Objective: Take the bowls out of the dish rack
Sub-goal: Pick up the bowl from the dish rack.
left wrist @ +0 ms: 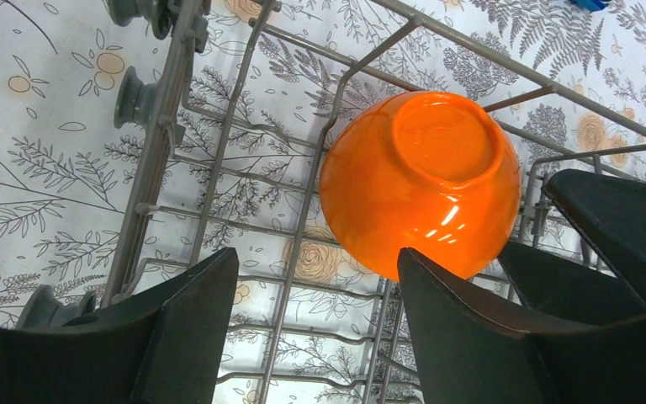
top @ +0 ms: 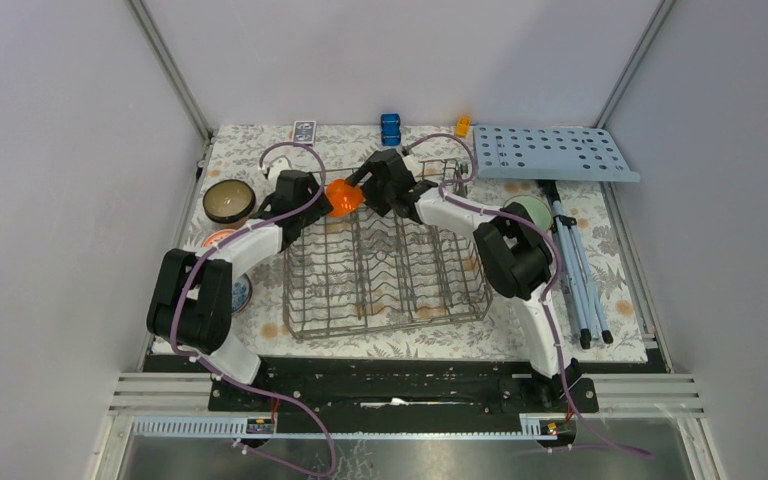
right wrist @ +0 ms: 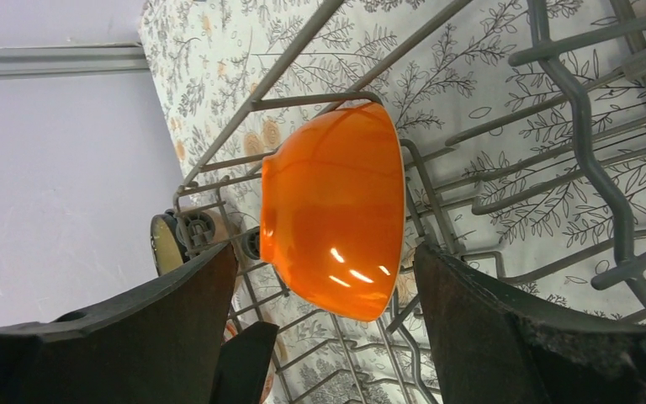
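An orange bowl (top: 342,197) stands on its edge among the tines at the far left corner of the grey wire dish rack (top: 430,300). My left gripper (top: 310,195) is open just left of it and my right gripper (top: 375,187) is open just right of it. In the left wrist view the bowl (left wrist: 420,181) shows its base, just beyond the open gripper (left wrist: 320,282), near the right fingertip. In the right wrist view the bowl (right wrist: 336,206) sits just beyond the open gripper (right wrist: 324,278). Neither gripper holds it.
A dark brown bowl (top: 228,200), a red-and-white bowl (top: 216,238) and a blue-and-white bowl (top: 241,293) sit left of the rack. A pale green bowl (top: 532,208) sits to its right. A light-blue board with holes (top: 552,152) and a folded stand (top: 575,265) lie at the right.
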### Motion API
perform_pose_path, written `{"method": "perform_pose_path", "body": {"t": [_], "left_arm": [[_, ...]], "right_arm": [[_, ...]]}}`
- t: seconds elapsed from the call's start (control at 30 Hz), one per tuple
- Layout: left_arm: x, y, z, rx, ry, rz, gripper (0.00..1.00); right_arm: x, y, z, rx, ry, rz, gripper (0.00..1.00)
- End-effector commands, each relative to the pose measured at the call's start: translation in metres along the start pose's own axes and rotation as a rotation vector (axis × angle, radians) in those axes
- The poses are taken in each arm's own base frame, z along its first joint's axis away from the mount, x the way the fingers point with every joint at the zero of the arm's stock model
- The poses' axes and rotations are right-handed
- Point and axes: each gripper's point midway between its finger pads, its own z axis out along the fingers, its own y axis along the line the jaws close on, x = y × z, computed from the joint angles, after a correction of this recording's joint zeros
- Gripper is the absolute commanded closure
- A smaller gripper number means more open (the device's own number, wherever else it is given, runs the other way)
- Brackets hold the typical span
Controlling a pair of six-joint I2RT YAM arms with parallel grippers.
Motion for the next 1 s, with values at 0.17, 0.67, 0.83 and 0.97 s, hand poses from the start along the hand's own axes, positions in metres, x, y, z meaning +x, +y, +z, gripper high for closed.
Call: {"method": "perform_pose_path", "body": {"t": [0.17, 0.67, 0.83, 0.97], "left_arm": [[-0.003, 0.005, 0.004, -0.012, -0.038, -0.019, 0.28], [0.008, 0.006, 0.013, -0.01, -0.002, -0.001, 0.31], [0.009, 0.006, 0.014, -0.014, 0.0, 0.005, 0.31], [0.01, 0.007, 0.016, -0.016, 0.006, 0.005, 0.32]], "right_arm": [[0.004, 0.004, 0.009, -0.007, -0.02, 0.027, 0.16], [0.007, 0.02, 0.007, -0.178, -0.019, 0.049, 0.35], [0.007, 0.023, 0.005, -0.223, -0.025, 0.045, 0.4], [0.007, 0.025, 0.006, -0.245, -0.015, 0.045, 0.45]]}}
